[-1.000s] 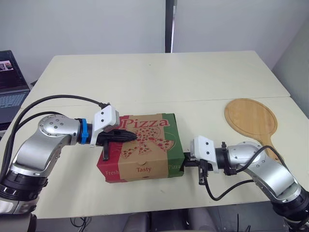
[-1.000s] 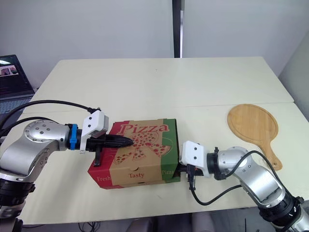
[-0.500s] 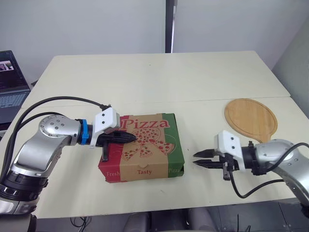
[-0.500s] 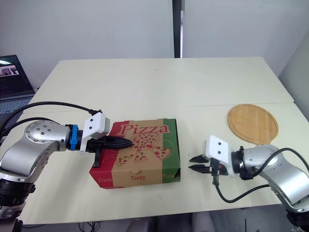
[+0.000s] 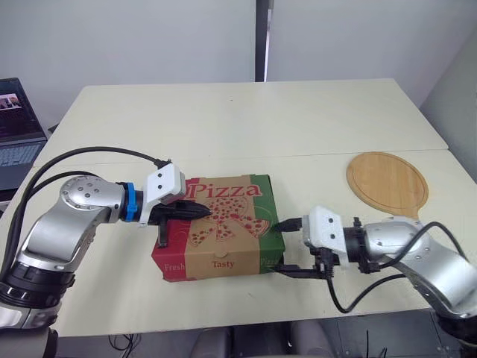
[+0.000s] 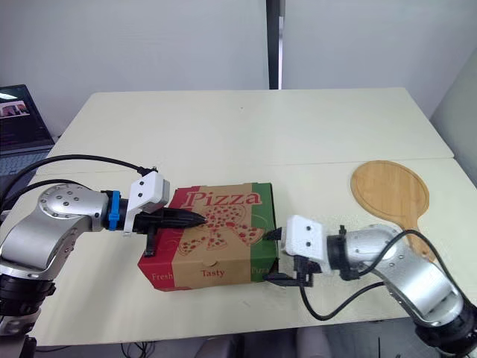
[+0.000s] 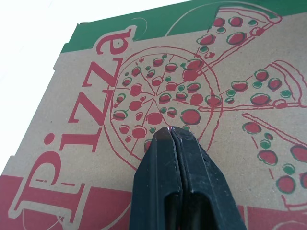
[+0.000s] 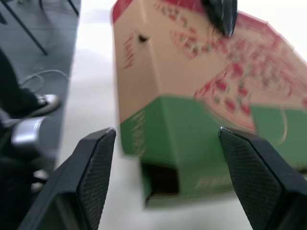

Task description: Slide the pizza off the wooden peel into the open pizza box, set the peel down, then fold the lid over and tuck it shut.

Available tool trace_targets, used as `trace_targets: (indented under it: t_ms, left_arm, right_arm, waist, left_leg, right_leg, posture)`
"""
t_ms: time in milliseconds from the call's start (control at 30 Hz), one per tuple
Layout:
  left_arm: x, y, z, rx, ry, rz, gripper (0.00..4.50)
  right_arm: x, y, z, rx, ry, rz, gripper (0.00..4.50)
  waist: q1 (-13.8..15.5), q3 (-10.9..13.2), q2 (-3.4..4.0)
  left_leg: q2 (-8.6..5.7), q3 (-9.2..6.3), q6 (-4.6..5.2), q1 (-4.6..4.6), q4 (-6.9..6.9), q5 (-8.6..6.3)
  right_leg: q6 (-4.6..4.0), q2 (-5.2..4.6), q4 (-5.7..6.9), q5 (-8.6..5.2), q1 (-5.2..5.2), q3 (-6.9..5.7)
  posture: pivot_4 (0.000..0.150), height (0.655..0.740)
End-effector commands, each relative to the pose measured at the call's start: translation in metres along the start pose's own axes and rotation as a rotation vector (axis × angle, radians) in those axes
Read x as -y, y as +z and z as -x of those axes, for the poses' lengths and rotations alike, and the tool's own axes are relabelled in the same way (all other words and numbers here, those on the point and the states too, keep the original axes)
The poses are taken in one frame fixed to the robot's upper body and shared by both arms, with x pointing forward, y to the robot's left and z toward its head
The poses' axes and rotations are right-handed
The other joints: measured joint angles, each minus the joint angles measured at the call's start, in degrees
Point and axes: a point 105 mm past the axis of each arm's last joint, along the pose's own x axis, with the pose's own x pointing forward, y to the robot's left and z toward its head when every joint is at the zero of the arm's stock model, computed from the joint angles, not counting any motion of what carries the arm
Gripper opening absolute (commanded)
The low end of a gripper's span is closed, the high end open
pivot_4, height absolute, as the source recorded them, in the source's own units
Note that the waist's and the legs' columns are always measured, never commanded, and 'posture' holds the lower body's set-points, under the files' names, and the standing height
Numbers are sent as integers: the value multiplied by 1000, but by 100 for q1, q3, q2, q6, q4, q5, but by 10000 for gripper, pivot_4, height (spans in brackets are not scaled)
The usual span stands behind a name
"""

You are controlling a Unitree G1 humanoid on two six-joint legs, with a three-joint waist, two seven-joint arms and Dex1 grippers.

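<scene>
Pizza box (image 5: 220,237) sat closed near the front of our table (image 5: 238,119), lid folded down, so we judged the pizza was inside, though hidden. Our wooden peel (image 5: 387,183) lay bare to its right, well apart. Our left gripper (image 5: 201,212), fingers pressed together, rested its tips on the lid. Our right gripper (image 5: 282,246) was spread wide at the box's right side, where a flap slot gaped; the tuck looked unfinished.

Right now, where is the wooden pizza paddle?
The wooden peel lies flat on the table on the robot's right side, apart from the closed pizza box and beyond the right gripper.
</scene>
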Motion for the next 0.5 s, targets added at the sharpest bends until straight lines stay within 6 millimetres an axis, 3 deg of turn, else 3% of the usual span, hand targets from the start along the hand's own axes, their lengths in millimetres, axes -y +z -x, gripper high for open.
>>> trace_targets:
  t_ms: [33,500]
  left_arm:
    - [4,9,4,20,-12,-25,0]
    - [22,19,0,6,-99,-82,0]
  right_arm:
    - [9,9,-1,30,-43,60,36827]
    - [16,6,-8,4,-79,92,36827]
  waist:
    - [6,0,0]
    - [3,0,0]
  left_leg:
    - [0,0,0,-1,0,0]
    - [0,-2,1,0,1,0]
  right_leg:
    - [0,0,-1,0,0,0]
    - [-1,0,4,0,-1,0]
  posture:
    - [1500,7400]
    - [1500,7400]
